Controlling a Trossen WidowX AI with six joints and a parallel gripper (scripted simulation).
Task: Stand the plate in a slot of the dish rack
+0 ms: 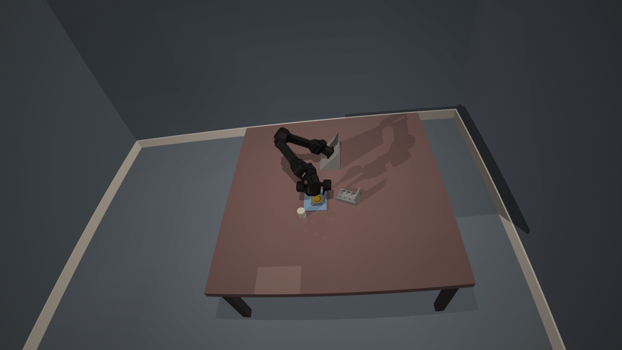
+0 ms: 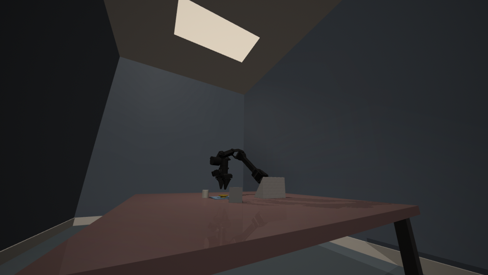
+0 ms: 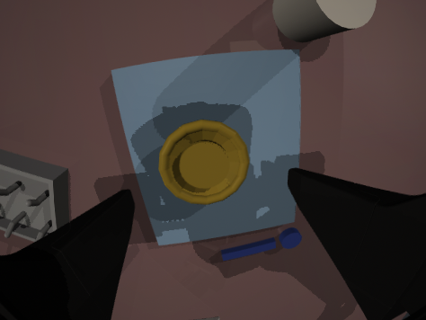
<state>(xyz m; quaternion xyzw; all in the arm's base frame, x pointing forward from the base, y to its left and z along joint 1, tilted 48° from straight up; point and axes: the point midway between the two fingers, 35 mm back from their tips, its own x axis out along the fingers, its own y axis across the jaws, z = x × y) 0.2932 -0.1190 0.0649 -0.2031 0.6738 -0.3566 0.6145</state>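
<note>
The yellow plate lies flat, face up, on a light blue mat. My gripper is open and empty, pointing down a little above the plate. In the wrist view the plate shows between and slightly ahead of the two wide-apart fingertips, touching neither. The grey dish rack stands beside the mat, with short pegs inside and a taller panel at one end. No plate is in the part of it that shows. In the exterior view its panel hides its inside.
A pale cylinder stands at the mat's corner away from the arm base. A dark blue spoon-like piece lies by the mat's near edge. A large pale wedge-shaped block stands beside the arm's base.
</note>
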